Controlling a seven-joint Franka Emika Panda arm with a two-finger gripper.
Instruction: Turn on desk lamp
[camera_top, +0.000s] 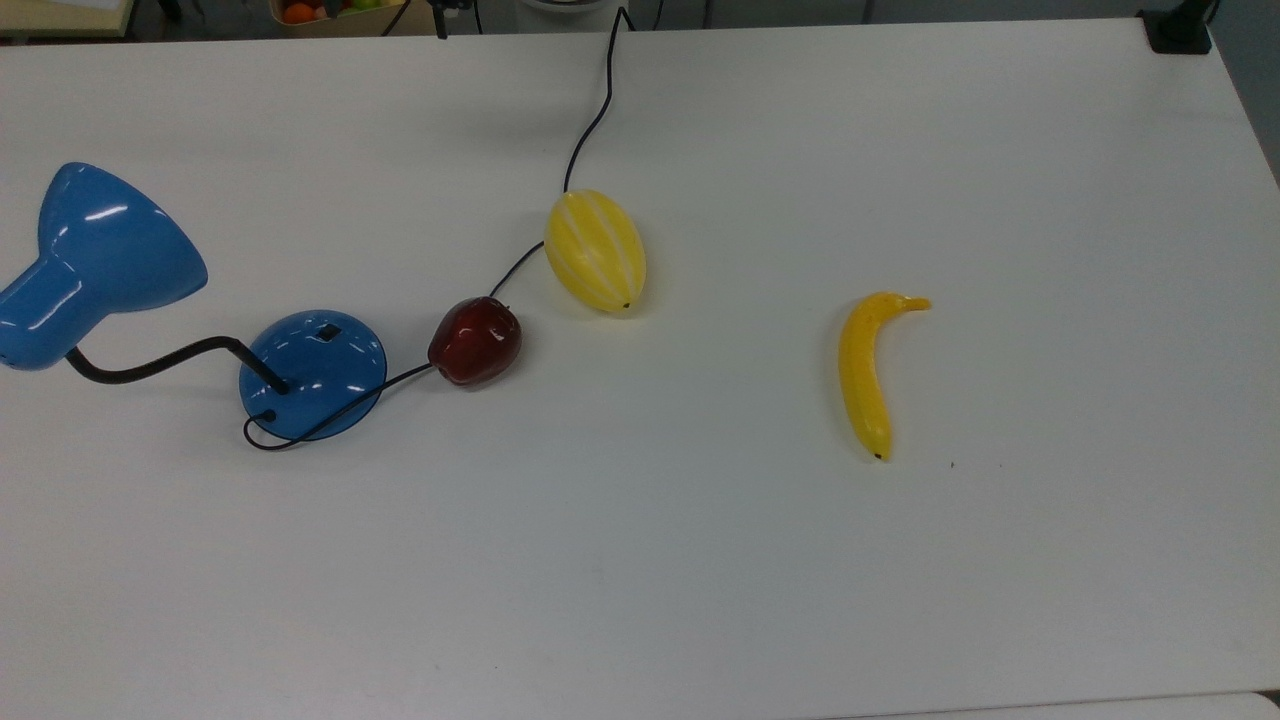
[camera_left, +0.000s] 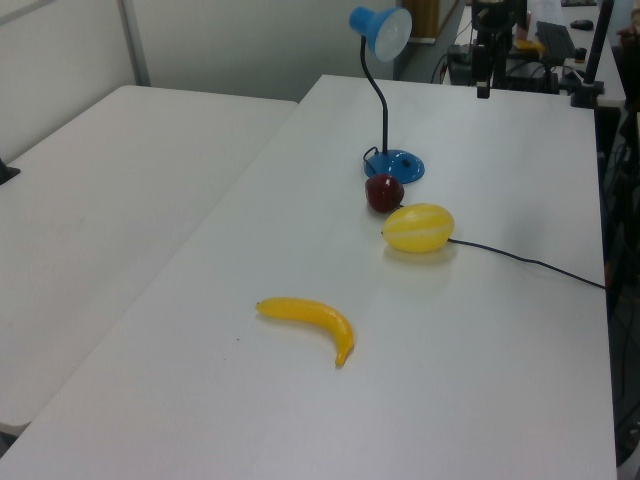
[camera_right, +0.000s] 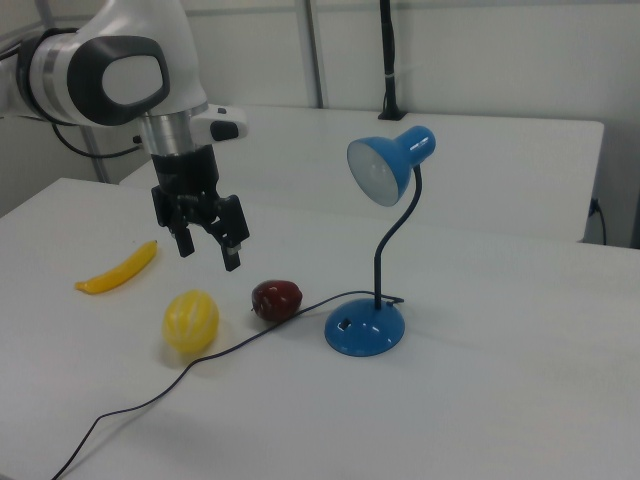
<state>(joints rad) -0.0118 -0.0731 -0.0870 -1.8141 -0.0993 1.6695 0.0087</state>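
The desk lamp stands at the top view's left, with a glossy blue cone shade (camera_top: 100, 255), a black gooseneck and a round blue base (camera_top: 313, 372). A small dark switch (camera_top: 327, 333) sits on the base's dome. In the right view the base (camera_right: 365, 328) rests right of centre and the shade (camera_right: 388, 165) faces the camera with no glow. My gripper (camera_right: 208, 255) hangs open in the air left of the lamp, high above the table's edge, nearer that camera than the apple and melon, holding nothing. The lamp base (camera_left: 400, 165) also appears far back in the left view.
A dark red apple (camera_top: 475, 340) lies just beside the base, on the cord. A yellow striped melon (camera_top: 596, 250) rests further along the black cord (camera_top: 590, 130), which runs off the table's far edge. A banana (camera_top: 866, 372) lies apart at the top view's right.
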